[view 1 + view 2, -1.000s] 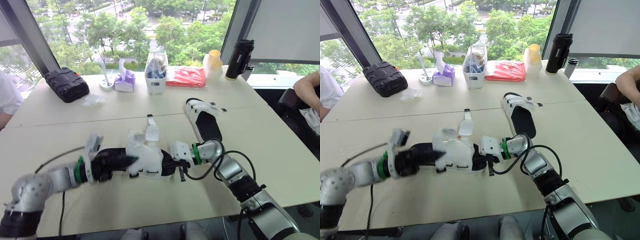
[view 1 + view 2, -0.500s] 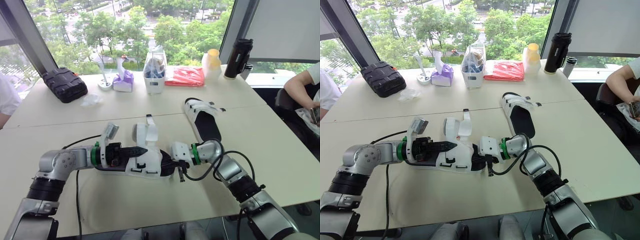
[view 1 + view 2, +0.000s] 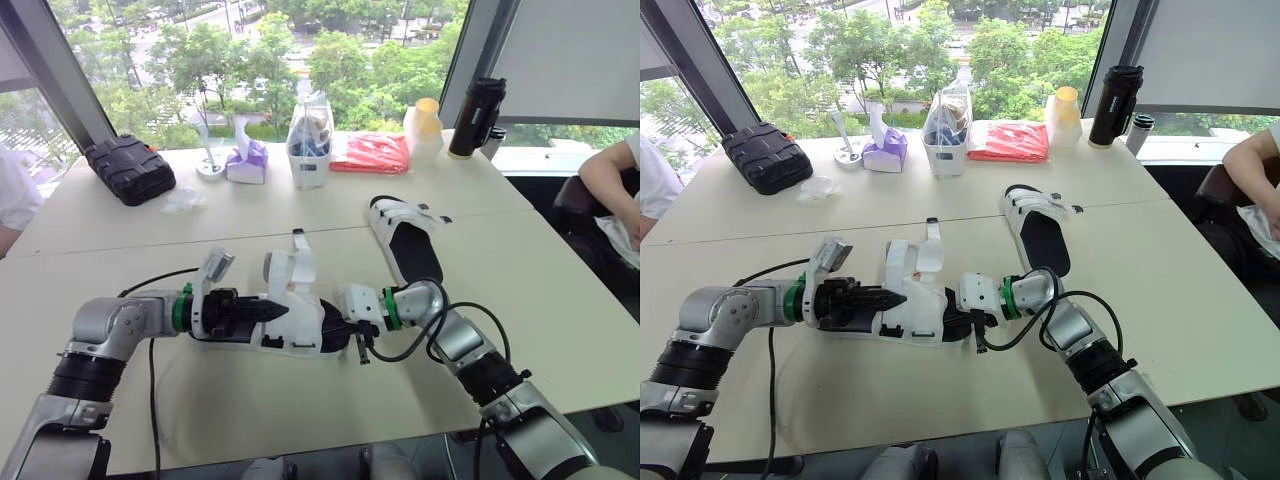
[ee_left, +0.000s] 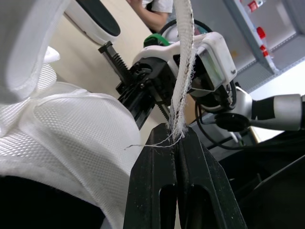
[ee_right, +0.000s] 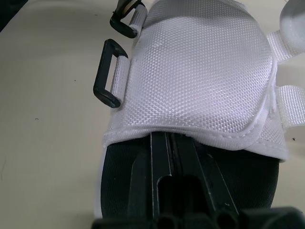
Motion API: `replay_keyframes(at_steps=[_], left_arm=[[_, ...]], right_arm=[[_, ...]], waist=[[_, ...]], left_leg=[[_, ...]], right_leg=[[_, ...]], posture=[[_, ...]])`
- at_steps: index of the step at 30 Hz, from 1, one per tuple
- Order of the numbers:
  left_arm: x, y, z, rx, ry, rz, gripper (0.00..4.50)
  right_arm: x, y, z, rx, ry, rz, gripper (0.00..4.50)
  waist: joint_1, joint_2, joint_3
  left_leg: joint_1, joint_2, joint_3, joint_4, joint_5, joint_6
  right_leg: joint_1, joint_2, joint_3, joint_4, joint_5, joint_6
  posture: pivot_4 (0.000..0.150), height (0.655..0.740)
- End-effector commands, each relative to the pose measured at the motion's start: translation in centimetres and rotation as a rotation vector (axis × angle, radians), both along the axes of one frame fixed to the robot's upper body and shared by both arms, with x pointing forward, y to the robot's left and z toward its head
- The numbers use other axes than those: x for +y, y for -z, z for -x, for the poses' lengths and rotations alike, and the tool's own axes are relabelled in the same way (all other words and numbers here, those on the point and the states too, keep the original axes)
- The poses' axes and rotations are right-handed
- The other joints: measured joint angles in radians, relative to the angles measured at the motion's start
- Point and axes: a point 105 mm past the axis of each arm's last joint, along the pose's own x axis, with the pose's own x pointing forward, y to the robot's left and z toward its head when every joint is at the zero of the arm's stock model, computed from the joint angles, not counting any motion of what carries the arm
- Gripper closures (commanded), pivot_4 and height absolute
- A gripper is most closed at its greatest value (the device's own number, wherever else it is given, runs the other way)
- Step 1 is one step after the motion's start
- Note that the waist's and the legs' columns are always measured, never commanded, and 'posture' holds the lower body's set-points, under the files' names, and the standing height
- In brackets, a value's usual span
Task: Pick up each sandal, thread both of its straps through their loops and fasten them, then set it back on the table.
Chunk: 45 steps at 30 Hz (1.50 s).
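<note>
The near sandal [image 3: 290, 322], with a white mesh upper and black sole, lies mid-table between my grippers. My left gripper [image 3: 270, 309] reaches in from its heel side. In the left wrist view this left gripper [image 4: 177, 134] is shut on the frayed end of a white strap [image 4: 183, 67]. My right gripper [image 3: 342, 328] sits at the toe end. Its fingers [image 5: 159, 162] are together over the black insole, tips hidden under the mesh flap [image 5: 200, 71]. Two black loops [image 5: 108, 72] hang free at the flap's edge. The second sandal [image 3: 408, 240] lies further back right, straps loose.
Along the far edge stand a black case [image 3: 133, 168], tissue pack [image 3: 248, 160], clear bin [image 3: 311, 140], red packet [image 3: 370, 154], pale bottle [image 3: 425, 125] and black flask [image 3: 473, 118]. A person's arm [image 3: 610, 180] shows at the right edge, another person [image 3: 12, 200] at the left.
My left arm edged further in at the near sandal's strap, then drew back slightly. The right gripper stayed at the toe end. The person's arm at right shifted.
</note>
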Motion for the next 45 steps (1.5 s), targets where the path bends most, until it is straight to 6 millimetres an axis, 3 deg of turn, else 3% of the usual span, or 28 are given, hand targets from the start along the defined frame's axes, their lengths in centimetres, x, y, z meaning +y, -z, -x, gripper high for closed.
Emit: replay_keyframes(at_steps=[1, 19, 30, 45], left_arm=[[-0.2, -0.4, 0.1, -0.068, 0.028, -0.01, 4.46], [-0.1, -0.4, -0.2, -0.164, 0.026, -0.006, 4.46], [0.3, 0.5, 0.6, -0.21, 0.098, -0.065, 4.46], [-0.5, 0.6, -0.5, -0.524, 0.021, -0.092, 4.46]], right_arm=[[-0.2, 2.0, 0.9, 0.053, -0.014, 0.069, 4.5], [-0.4, 2.1, 1.2, 0.058, -0.015, 0.079, 4.5], [-0.4, 2.2, 1.2, 0.058, -0.017, 0.081, 4.5], [-0.3, 2.2, 1.3, 0.063, -0.02, 0.08, 4.5]], waist=[[0.0, 0.0, 0.0], [0.003, 0.0, 0.0], [0.003, 0.0, 0.0], [0.005, 0.0, 0.0]], left_leg=[[0.0, 0.0, 0.0, 0.0, 0.0, 0.0], [0.0, 0.0, 0.0, 0.0, 0.0, 0.0], [0.0, 0.0, 0.0, -0.001, 0.0, 0.0], [0.0, 0.0, 0.0, -0.002, 0.0, 0.0]], right_leg=[[0.0, 0.0, 0.0, 0.0, 0.0, 0.0], [0.0, 0.0, 0.0, 0.0, 0.0, 0.0], [0.0, 0.0, 0.0, 0.0, 0.0, 0.0], [0.0, 0.0, 0.0, -0.001, 0.0, 0.0]], posture=[[0.15, 0.74], [0.15, 0.74], [0.15, 0.74], [0.15, 0.74]])
